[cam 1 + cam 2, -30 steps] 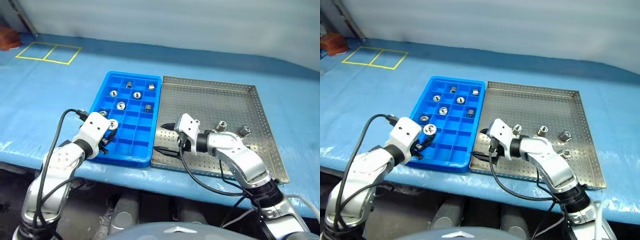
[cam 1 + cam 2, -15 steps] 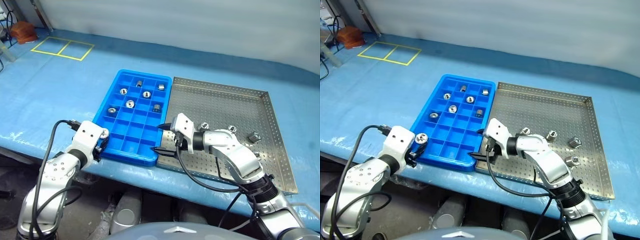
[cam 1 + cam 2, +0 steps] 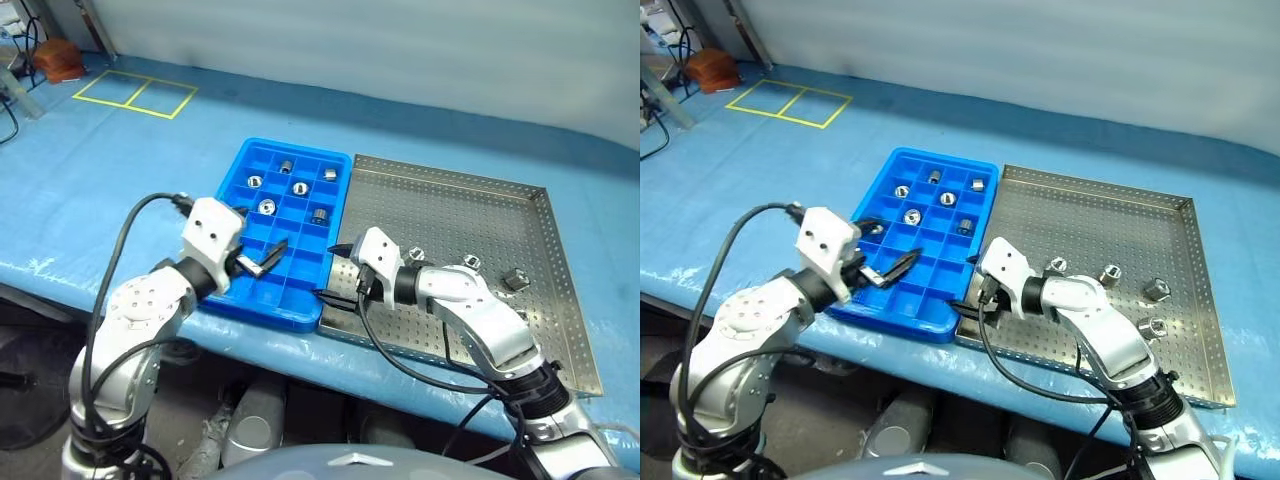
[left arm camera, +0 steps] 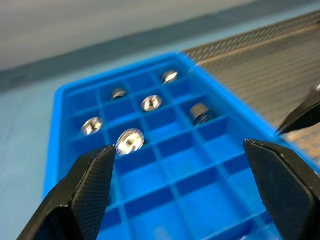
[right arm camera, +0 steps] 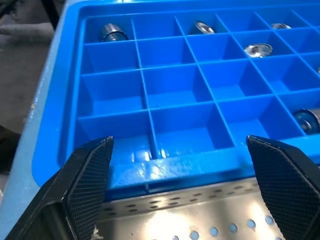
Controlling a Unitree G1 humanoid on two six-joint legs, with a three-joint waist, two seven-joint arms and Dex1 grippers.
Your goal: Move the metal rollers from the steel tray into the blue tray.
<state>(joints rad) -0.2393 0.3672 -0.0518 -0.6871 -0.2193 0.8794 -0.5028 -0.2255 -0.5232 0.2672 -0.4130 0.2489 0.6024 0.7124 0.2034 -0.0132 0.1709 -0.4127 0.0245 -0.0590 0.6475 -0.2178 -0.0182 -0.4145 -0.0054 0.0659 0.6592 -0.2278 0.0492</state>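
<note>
Hovering our two grippers, both spread and empty, over the trays.
Our left gripper (image 3: 262, 258) hangs over the blue tray (image 3: 268, 301); rollers (image 3: 266, 206) lie toward its 12 o'clock end. Our right gripper (image 3: 336, 272) sits over the steel tray (image 3: 450, 205), more rollers (image 3: 1154, 290) at 3 o'clock.

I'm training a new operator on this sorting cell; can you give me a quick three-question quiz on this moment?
1. True or false: the left gripper is shut on one of the metal rollers.
2. Which tray lies further to the robot's left? A) the steel tray B) the blue tray
3. How many metal rollers lie in the steel tray in the right eye view?

Key: 1. False: the left gripper is open and empty above the blue tray. 2. B. 3. Four.
</note>
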